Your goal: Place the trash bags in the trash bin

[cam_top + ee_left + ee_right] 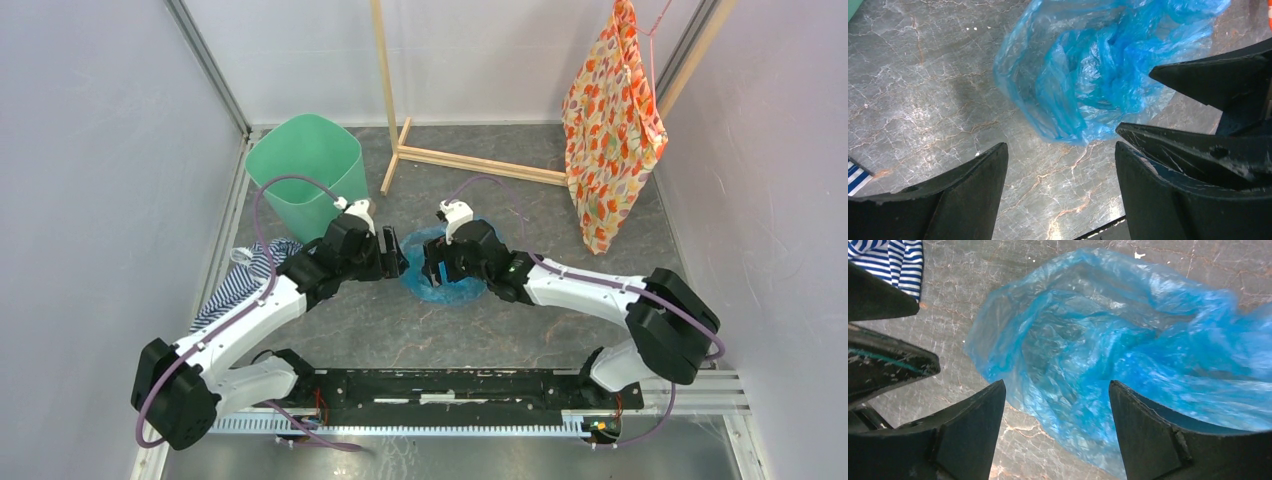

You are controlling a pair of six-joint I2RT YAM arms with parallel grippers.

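Step in hand: the pick, nothing grasped yet. The crinkly translucent light-blue plastic bag (1108, 360) lies bunched on the grey marbled tabletop (400, 340), between my two claws. My left claw (1060, 150) has its fingers apart and empty, and the bag's near edge is just ahead of its tips. My right claw (1055, 390) is also spread and empty, with bag film directly under the gap.

Next move, as I judge it: drop one claw onto a thick fold, close, lift, then carry back-left to the mint-green rounded-square plastic bin (290, 205). The film is thin, so a shallow pinch may slip.

Room: the claws face each other closely, so a clash is a risk. The bin sits near the left wall. The wooden stand's foot (470, 160) is behind, the blue-and-white striped cloth (245, 275) lies by my left arm, and the orange floral fabric (610, 130) hangs well apart on the right.
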